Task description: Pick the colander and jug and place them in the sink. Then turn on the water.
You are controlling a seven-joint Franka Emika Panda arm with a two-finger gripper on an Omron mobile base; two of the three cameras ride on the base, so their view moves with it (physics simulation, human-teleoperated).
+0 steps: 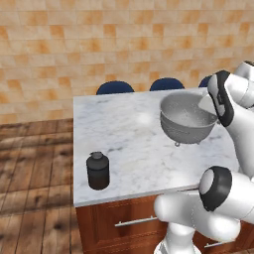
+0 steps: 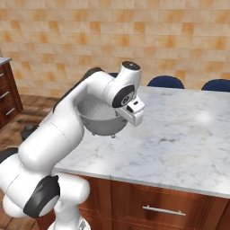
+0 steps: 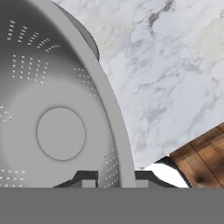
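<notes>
So the gripper [image 3: 114, 177] is clamped on the colander [image 1: 187, 118], one finger inside the bowl and one outside, pinching the rim. You can see that best in the hand view, where the wall of the colander [image 3: 57, 113] runs right between the two dark tips. In the left base view the bowl looks lifted and tilted a bit, its little feet off the marble, over the right part of the counter [image 1: 129, 144] and closer to the far edge than the near one. From the right base view the arm covers only part of it, much of the inside and the lower bowl [image 2: 101, 121] still show.

The jug [image 1: 97, 170] is upright, lid on, sitting near the counter's front left corner, well apart from the colander. In the right base view there's only a dark bit of it [image 2: 29, 131] peeking out behind the arm.

Blue chair backs [image 1: 115, 88] line up along the far edge of the counter. Wooden drawers [image 2: 161, 202] with metal handles under the near edge, and a wood floor [image 1: 34, 168] to the left.
</notes>
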